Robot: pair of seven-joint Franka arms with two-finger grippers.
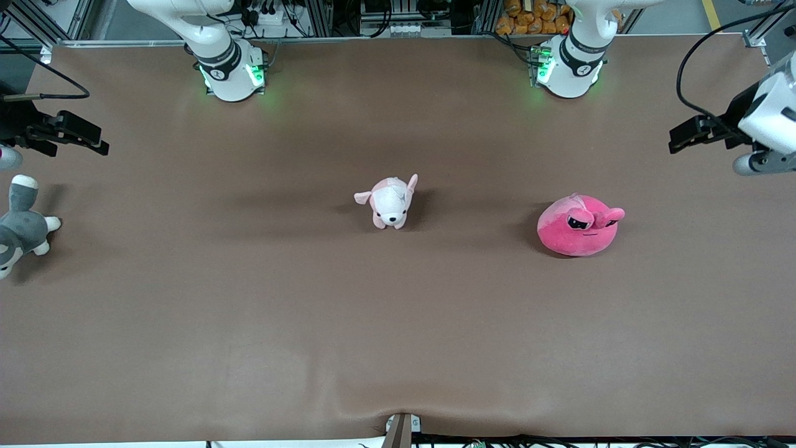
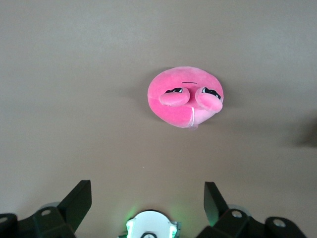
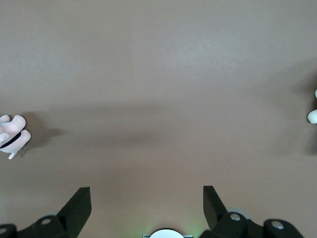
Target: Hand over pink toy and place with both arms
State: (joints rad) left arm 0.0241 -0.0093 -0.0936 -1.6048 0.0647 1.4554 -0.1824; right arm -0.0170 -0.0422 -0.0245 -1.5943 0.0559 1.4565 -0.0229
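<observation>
Clearly nearer: left gripper [image 2: 147, 198], jaws spread, empty | pink toy [image 1: 578, 225] on desk [image 1: 398, 323] toward its end | right gripper [image 3: 146, 198] waited, jaws spread, well apart

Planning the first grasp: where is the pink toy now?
The pink toy lies on the table toward the left arm's end, beside the puppy plush, untouched.
</observation>
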